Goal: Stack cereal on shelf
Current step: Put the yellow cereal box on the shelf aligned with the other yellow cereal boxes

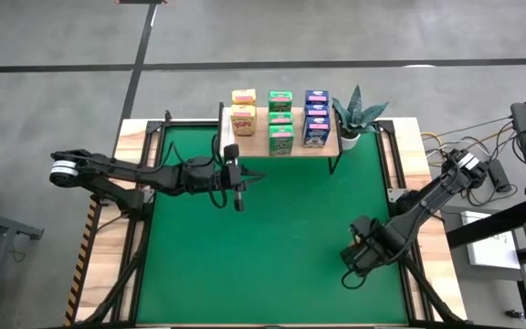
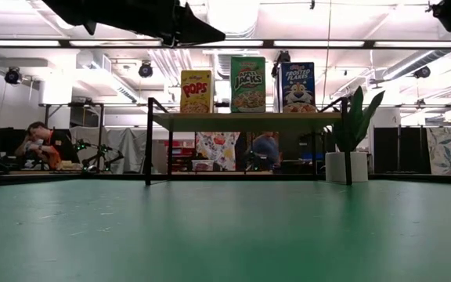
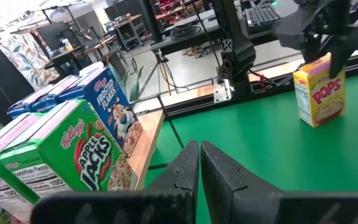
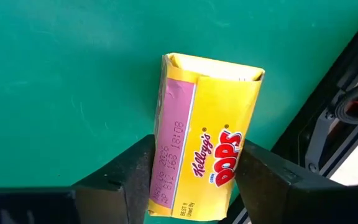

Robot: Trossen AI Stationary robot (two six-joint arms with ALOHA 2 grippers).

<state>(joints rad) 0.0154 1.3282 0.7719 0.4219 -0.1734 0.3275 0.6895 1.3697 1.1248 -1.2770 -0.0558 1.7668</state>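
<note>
Right gripper (image 4: 194,180) is closing on a yellow Corn Pops box (image 4: 205,137), one finger on each long side, box standing on the green mat (image 1: 272,238). In the high view that gripper (image 1: 362,249) sits near the mat's right edge, towards the front, well apart from the shelf (image 1: 254,144) (the box itself is hidden under the wrist there). Left wrist view shows the same box (image 3: 319,90) upright on the mat with the right gripper (image 3: 328,37) coming down on it from above.

Left gripper (image 3: 199,163) has its fingers pressed together, nothing between them. It hangs just in front of the shelf's left end (image 1: 237,190), above the mat.

Shelf is at the back of the mat, middle. Boxes on it sit in three rows running front to back: two yellow Corn Pops boxes (image 1: 243,111), three green Apple Jacks boxes (image 1: 280,121), three blue Frosted Flakes boxes (image 1: 315,117). Low view shows one of each colour upright at the front: Pops (image 2: 196,91), Apple Jacks (image 2: 247,84), Frosted Flakes (image 2: 297,86).

Potted spiky plant (image 1: 358,117) stands just beside the shelf's right end
</note>
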